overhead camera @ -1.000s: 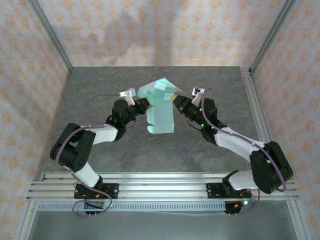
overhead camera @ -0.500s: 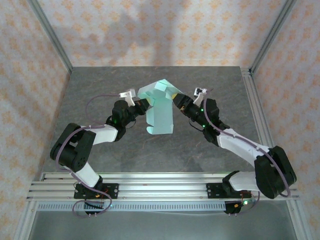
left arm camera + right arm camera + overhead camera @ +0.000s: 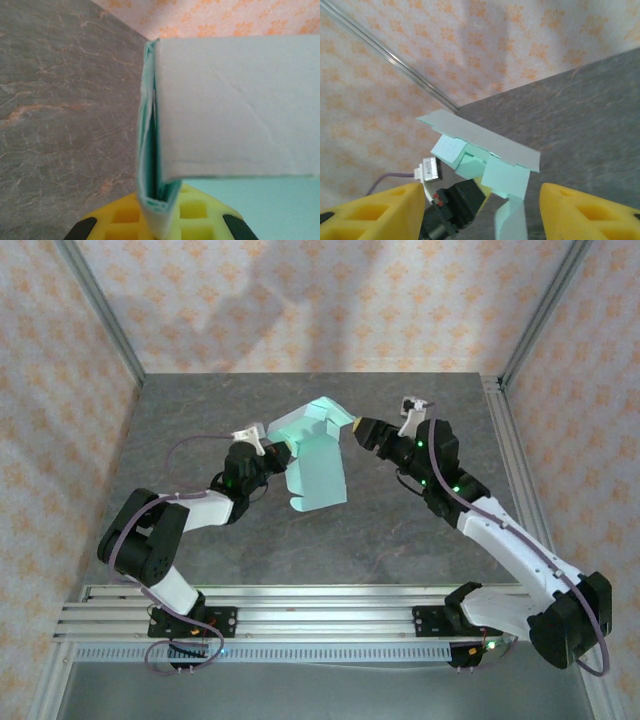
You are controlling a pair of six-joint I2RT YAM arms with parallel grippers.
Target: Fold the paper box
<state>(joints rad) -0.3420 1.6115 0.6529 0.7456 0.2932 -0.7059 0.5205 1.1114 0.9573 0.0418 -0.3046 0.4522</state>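
The paper box (image 3: 315, 465) is pale mint-blue card, partly folded, held up off the grey table (image 3: 190, 420) with its long panel pointing to the front. My left gripper (image 3: 283, 447) is shut on the box's left edge. In the left wrist view the folded card edge (image 3: 159, 200) sits pinched between the yellow fingers of the left gripper (image 3: 160, 215), with a wide panel (image 3: 235, 110) spreading right. My right gripper (image 3: 357, 427) stands open just right of the box's top, apart from it. From the right wrist, the box (image 3: 485, 150) lies ahead of the open right gripper (image 3: 482, 212).
Aluminium frame posts (image 3: 100, 325) rise at the table's back corners, and a rail (image 3: 505, 440) runs along its right edge. Patterned walls close the back and sides. Bare table lies in front of the box (image 3: 320, 540).
The right gripper has opened, let go of the box's right flap and drawn back up and to the right. The left gripper still holds the box, which has shifted slightly left.
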